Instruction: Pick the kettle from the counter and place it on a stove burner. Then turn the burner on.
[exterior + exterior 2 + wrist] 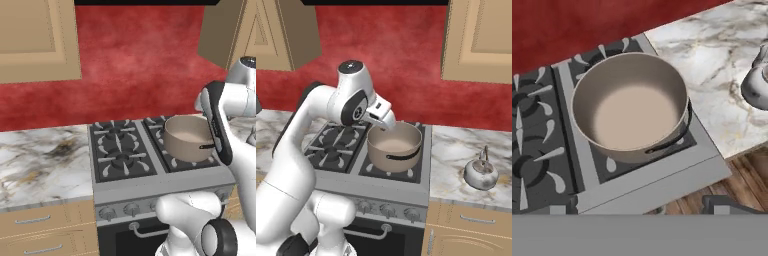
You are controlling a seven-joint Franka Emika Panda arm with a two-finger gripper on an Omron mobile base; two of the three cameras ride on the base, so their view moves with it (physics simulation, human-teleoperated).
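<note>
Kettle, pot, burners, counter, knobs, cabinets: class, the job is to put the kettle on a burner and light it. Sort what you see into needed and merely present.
Needed: kettle on the counter; free stove burner; stove knobs; claw.

Merely present: tan pot on the stove's right side; wall cabinets; drawers.

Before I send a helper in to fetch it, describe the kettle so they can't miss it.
Right of the stove, on the marble counter, sits the kettle. It is small, squat and silvery with a thin upright handle, unlike the large tan pot on the burners.
</note>
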